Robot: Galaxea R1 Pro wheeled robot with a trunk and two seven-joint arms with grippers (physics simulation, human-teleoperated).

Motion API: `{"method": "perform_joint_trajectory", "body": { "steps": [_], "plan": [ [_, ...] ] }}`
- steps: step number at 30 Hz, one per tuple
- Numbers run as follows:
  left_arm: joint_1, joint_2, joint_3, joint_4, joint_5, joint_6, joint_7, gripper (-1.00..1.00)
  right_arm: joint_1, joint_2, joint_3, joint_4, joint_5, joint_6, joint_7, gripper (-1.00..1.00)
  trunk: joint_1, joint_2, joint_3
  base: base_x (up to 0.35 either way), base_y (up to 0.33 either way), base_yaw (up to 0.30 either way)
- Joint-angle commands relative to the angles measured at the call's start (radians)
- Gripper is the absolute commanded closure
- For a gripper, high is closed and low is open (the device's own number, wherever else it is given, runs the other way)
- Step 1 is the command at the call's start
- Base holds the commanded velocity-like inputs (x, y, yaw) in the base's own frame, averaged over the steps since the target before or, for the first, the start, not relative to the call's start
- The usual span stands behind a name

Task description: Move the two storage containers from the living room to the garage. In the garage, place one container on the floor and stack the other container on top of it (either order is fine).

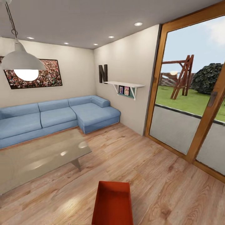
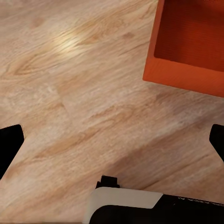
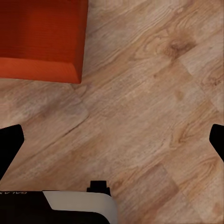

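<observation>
Head view: storage container (image 1: 113, 203) on plank floor (image 1: 162, 175), glass table (image 1: 37, 156) nearby.

Light wood plank floor (image 1: 131, 162), grain and knots plain, a soft glare near the glass-topped coffee table (image 1: 37, 156). Blue corner sofa (image 1: 59, 114) against beige walls (image 1: 128, 59). Framed crowd picture (image 1: 40, 75) above the sofa; dark letter N (image 1: 103, 73) and a white shelf (image 1: 124, 84) with small photos on the side wall. Pendant lamp (image 1: 22, 61) lit, recessed spots in the ceiling (image 1: 93, 22). Wood-framed glass doors (image 1: 190, 93), lawn and wooden swing frame (image 1: 182, 76) beyond.
</observation>
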Motion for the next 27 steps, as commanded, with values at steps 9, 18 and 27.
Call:
{"method": "perform_joint_trajectory", "body": {
  "steps": [9,18,27],
  "plan": [
    [-0.002,0.004,0.004,0.005,0.001,-0.006,-0.001,-1.00,-0.001,0.000,0.004,0.004,0.001,-0.006,-0.003,-1.00,0.000,-0.001,0.000,0.129,0.030,0.112],
    [-0.002,0.005,0.004,0.005,0.001,-0.006,-0.001,-1.00,-0.001,0.000,0.004,0.004,0.001,-0.006,-0.003,-1.00,0.000,-0.001,0.000,0.304,0.024,0.003],
    [-0.002,0.003,0.004,0.005,0.001,-0.006,-0.001,-1.00,-0.001,0.000,0.003,0.004,0.001,-0.006,-0.003,-1.00,0.000,-0.001,0.001,0.151,0.000,-0.108]
  ]
}}
